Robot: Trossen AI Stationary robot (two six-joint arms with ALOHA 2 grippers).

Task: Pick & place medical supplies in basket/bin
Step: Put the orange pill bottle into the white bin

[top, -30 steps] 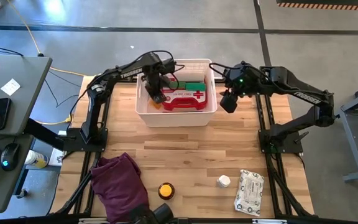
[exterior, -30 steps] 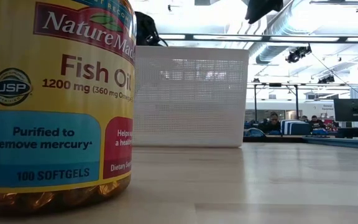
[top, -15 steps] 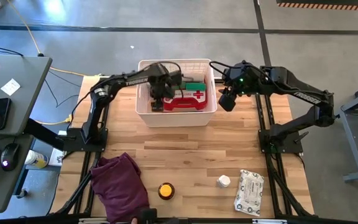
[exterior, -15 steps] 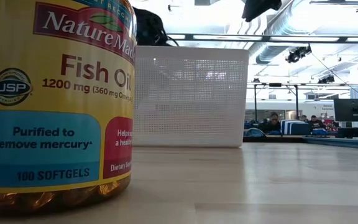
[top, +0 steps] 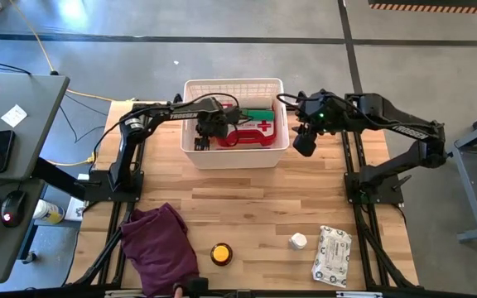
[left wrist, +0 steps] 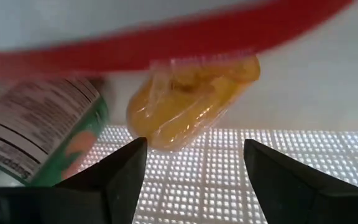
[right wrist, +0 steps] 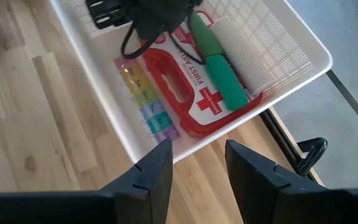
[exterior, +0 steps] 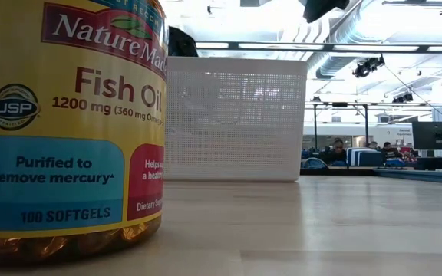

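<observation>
White perforated basket (top: 195, 155) holds the red first-aid case (right wrist: 194, 93), green rolls (right wrist: 219, 68), pill organiser (right wrist: 148, 102); wipes pack (top: 332, 255) lies outside

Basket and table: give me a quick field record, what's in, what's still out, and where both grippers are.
basket: holds first-aid case, green rolls, pill organiser
still out: wipes pack, white bottle, amber bottle
left gripper: open, inside the basket, over a yellow packet
right gripper: mostly shut, empty, beside the basket's right wall
other: purple cloth
</observation>
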